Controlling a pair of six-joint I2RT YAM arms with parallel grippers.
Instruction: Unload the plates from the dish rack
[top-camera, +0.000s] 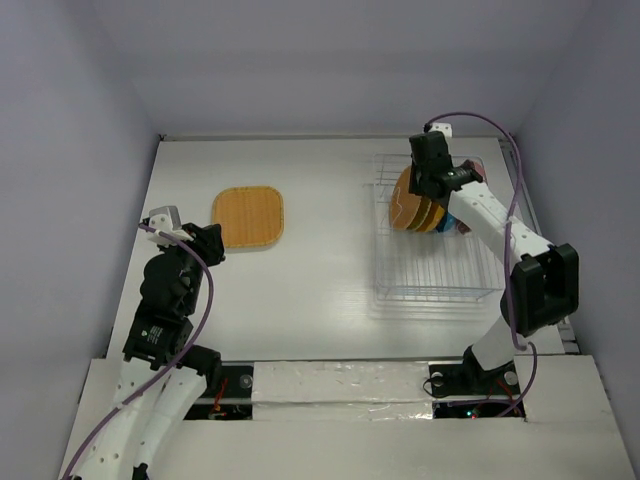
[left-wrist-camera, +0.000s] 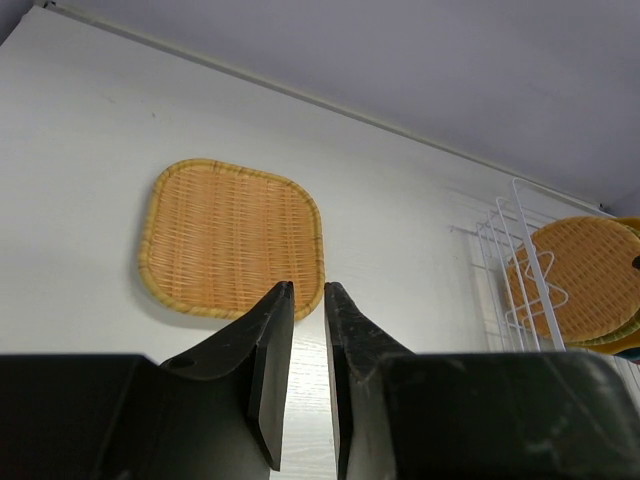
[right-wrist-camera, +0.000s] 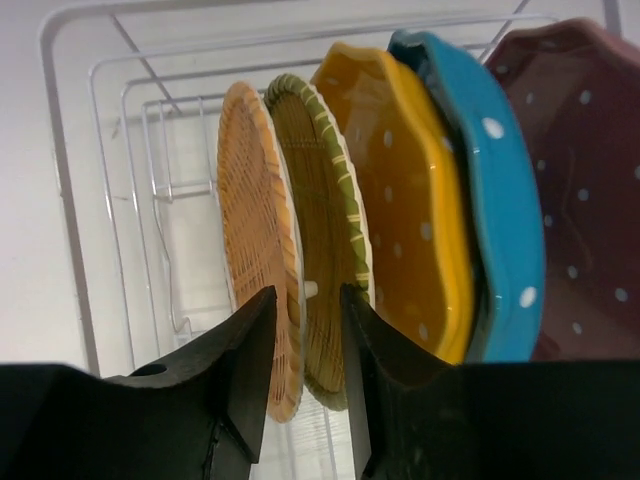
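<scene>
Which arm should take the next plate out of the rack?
Right. The right gripper is over the dish rack, its fingers straddling the rim of the front tan plate. The left gripper is empty, far across the table beside the flat tan plate.

The woven tan plate (top-camera: 248, 217) looks matt and rough, the dotted plates (right-wrist-camera: 410, 200) glossy and smooth, the dish rack (top-camera: 435, 280) thin white wire.

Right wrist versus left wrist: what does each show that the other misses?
Only right wrist: the right claw, open, and the dusty red plate. Only left wrist: the left claw, narrowly parted and empty, and a flat tan plate on the table. Both: the dish rack and its standing tan plate.
</scene>
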